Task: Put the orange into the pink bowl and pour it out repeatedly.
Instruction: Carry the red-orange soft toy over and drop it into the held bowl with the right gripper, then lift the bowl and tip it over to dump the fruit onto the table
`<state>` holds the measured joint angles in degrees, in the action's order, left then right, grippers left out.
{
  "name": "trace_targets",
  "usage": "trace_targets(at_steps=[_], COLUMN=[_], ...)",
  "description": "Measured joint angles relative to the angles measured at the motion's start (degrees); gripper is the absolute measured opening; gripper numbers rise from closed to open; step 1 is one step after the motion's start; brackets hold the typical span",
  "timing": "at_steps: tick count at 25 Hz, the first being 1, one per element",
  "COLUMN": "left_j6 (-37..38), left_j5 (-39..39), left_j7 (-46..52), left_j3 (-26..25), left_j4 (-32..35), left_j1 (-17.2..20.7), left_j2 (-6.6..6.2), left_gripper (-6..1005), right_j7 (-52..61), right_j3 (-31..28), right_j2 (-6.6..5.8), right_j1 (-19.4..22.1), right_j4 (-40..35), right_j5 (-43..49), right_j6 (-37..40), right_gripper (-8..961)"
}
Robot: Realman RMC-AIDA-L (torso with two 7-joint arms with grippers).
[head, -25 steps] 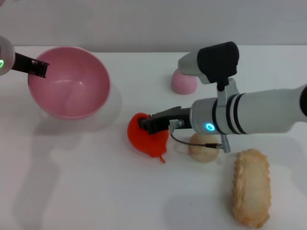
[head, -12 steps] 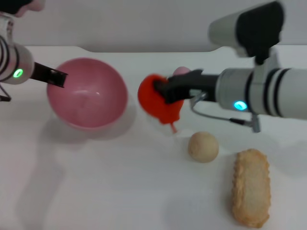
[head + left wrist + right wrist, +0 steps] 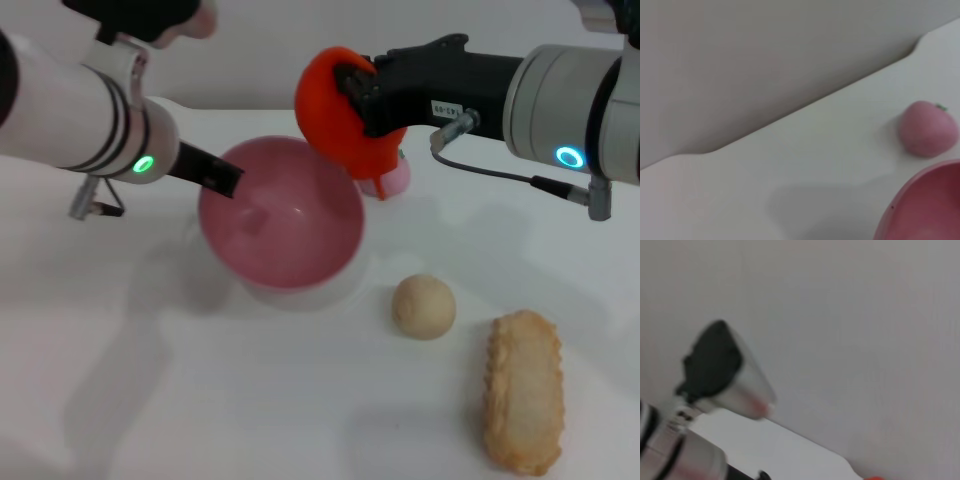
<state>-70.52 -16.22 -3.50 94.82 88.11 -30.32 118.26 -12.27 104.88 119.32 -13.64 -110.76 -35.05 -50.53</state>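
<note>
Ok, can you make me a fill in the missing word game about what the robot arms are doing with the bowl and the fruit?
1. The right gripper holds the ____ above the table.
2. The left gripper holds the rim of the pink ____.
3. The beige ball lies between the pink bowl and the ____ pastry.
4. The small pink peach sits ____ the bowl, on the table.

Missing words: orange; bowl; crusty; outside

Head camera high above the white bench (image 3: 200, 400), looking forward and down, left wrist camera close beside the pink bowl (image 3: 930, 210), facing the far edge, sharing bowl and peach (image 3: 927, 128), right wrist camera facing the wall.
</note>
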Motion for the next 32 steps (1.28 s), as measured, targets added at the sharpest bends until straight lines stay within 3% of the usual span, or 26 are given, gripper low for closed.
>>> trace_targets(at_steps=[3, 8, 26, 29, 32], left_j6=[2.37, 3.11, 4.0, 4.0, 4.01], left_j5=[-2.85, -3.63, -3.78, -3.72, -3.43], left_j7=[0.04, 0.06, -0.35, -0.46, -1.2], left_j3=[2.35, 3.35, 3.28, 3.34, 3.62], left_j4=[-3.99, -5.25, -5.18, -5.19, -4.93], left_j1=[-3.19, -4.55, -5.19, -5.19, -5.19], left_j2=[0.08, 0.13, 0.07, 0.05, 0.01], left_gripper=[46, 46, 46, 46, 46], right_j7=[2.16, 4.74, 7.14, 7.83, 10.61], right_j3=[2.19, 3.72, 5.53, 5.01, 2.6], right_j2=[0.11, 0.13, 0.03, -0.01, 0.04], right_j1=[0.14, -0.23, -1.36, -1.28, -0.74], right_j4=[-1.46, 0.23, 2.3, 2.42, 3.05], right_j5=[5.41, 9.32, 9.08, 9.27, 10.42], right_j6=[-0.3, -0.33, 0.43, 0.55, 1.08], right_gripper=[52, 54, 63, 274, 378])
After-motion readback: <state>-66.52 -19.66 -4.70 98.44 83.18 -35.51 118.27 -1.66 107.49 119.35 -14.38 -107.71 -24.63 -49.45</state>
